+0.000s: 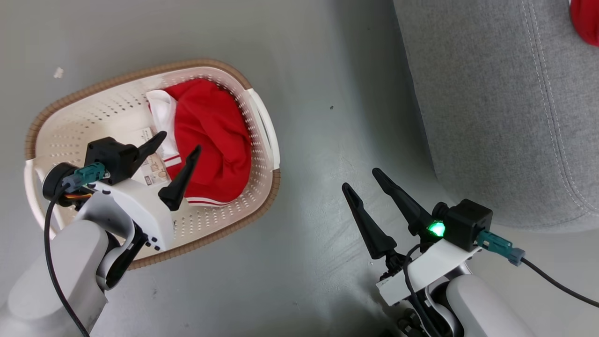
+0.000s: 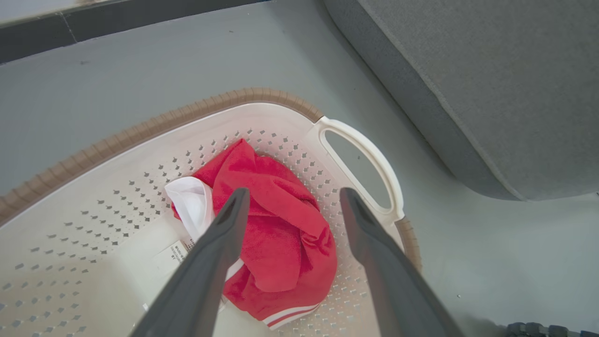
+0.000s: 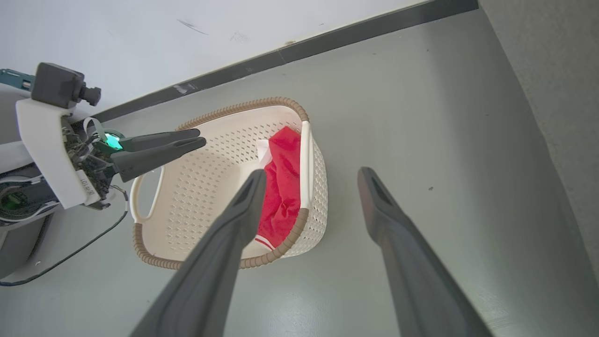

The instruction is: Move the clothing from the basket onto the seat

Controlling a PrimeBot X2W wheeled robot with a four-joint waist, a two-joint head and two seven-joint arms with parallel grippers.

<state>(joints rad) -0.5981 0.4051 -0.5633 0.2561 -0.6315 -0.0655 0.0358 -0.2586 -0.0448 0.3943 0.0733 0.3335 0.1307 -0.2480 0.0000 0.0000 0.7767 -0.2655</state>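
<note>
The cream basket (image 1: 93, 107) with a brown rim stands on the grey floor at the left. A crumpled red garment with white trim (image 1: 213, 140) lies in its right half; it also shows in the left wrist view (image 2: 281, 234) and right wrist view (image 3: 283, 187). My left gripper (image 1: 181, 142) hangs open above the basket, over the garment's left edge and the paper label, holding nothing. Over bare floor between basket and seat, my right gripper (image 1: 360, 180) stands open and empty. The grey seat (image 1: 505, 107) fills the right side. A red piece of cloth (image 1: 585, 18) lies at its top right corner.
Bare grey floor (image 1: 327, 117) separates the basket (image 3: 224, 187) from the seat (image 2: 491, 70). A white wall with a dark baseboard (image 3: 327, 44) runs behind the basket. A black cable trails from each wrist camera.
</note>
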